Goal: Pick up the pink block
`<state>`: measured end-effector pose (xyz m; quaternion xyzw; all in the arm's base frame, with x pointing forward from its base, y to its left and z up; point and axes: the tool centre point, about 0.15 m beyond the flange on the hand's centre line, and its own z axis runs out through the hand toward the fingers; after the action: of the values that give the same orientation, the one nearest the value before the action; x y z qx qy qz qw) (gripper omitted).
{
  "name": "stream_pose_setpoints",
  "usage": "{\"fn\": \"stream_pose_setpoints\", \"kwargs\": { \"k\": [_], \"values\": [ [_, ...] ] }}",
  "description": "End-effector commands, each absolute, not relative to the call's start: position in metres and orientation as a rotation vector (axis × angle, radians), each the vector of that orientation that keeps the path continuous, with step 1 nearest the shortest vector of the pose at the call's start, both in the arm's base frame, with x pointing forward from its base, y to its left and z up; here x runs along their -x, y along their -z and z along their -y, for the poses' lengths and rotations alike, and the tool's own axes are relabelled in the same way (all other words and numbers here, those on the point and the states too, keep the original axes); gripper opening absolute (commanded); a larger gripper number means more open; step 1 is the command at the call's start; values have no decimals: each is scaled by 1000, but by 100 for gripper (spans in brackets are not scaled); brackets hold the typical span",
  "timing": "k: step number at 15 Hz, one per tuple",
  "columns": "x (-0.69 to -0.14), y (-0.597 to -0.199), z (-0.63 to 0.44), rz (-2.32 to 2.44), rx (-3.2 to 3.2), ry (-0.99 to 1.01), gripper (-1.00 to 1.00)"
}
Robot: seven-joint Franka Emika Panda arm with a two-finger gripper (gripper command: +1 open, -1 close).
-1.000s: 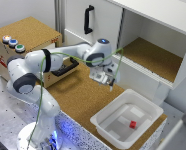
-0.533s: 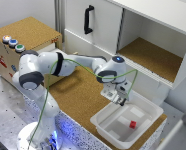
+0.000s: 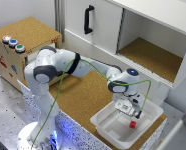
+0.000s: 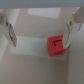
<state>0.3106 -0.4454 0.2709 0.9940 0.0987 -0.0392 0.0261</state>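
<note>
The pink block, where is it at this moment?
In the exterior view the pink block lies inside the white tray, toward that view's lower right, just below the gripper, whose jaws are open.

Arm shell (image 3: 58,67): glossy white, rounded segments
Joints: dark grey to black bands between the white segments
Cable (image 3: 95,70): thin, green, strung along the arm to the wrist
Base (image 3: 35,137): white, round
Gripper (image 3: 127,109): pale body with small dark markings, too blurred to read
Fingers (image 4: 9,31): light grey, flat, slim
</note>
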Motion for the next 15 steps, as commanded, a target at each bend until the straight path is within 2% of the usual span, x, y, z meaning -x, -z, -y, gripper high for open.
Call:
{"fn": "stream_pose_setpoints", "kwargs": {
  "k": [1,7,15],
  "values": [
    [-330,-237,489,-415,-3229,150,100],
    [-346,-212,475,-495,-3255,146,100],
    [-366,-205,479,-465,-3215,125,100]
  ]
}}
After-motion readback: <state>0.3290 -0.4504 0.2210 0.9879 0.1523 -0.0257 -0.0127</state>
